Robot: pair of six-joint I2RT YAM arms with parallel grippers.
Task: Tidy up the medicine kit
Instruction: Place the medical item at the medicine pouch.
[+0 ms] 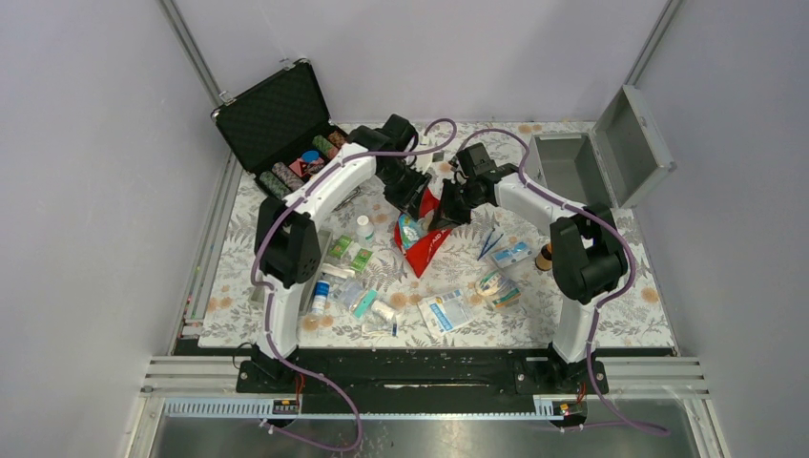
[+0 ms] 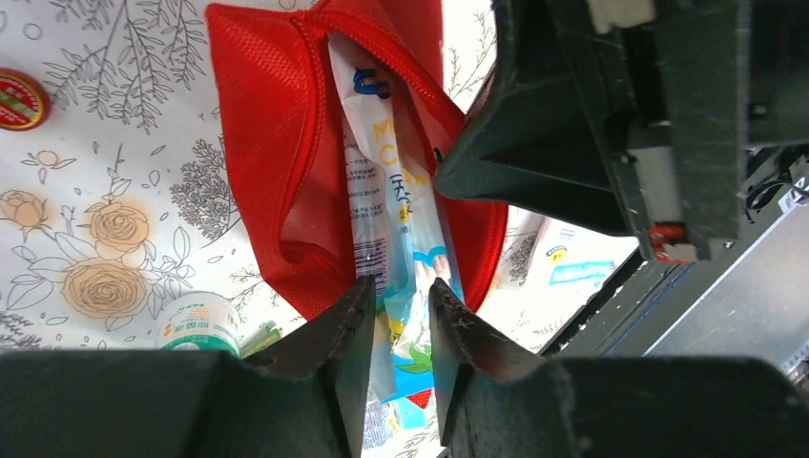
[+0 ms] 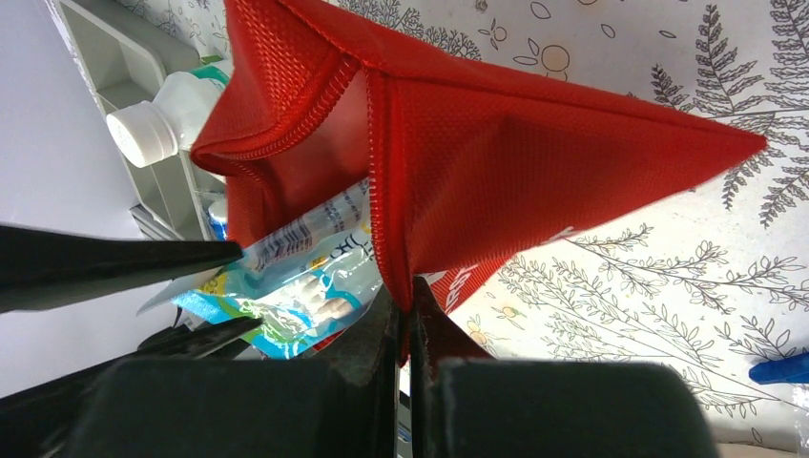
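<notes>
The medicine kit point(image 1: 563, 170) is set at the far right corner of the table point(image 1: 634, 315), its lid thrown back to the right. A case of chips point(image 1: 277, 119) is placed at the far left. Between them a pouch point(image 1: 429, 246) is found, a packet point(image 2: 382, 191) lodged in its mouth. Loose packets point(image 1: 448, 310) and what seem small bottles point(image 1: 363, 227) are scattered before it and to its left.

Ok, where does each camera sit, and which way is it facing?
Top external: fixed above and behind, looking down at the table; left arm and right arm show, bases at bottom.
Left wrist: on the left arm, looking along the left gripper, whose fingers flank a packet in the red pouch.
Right wrist: on the right arm, looking along the right gripper, pinched on the red pouch's seam.
Shared: both wrist views show red pouch and packet.
</notes>
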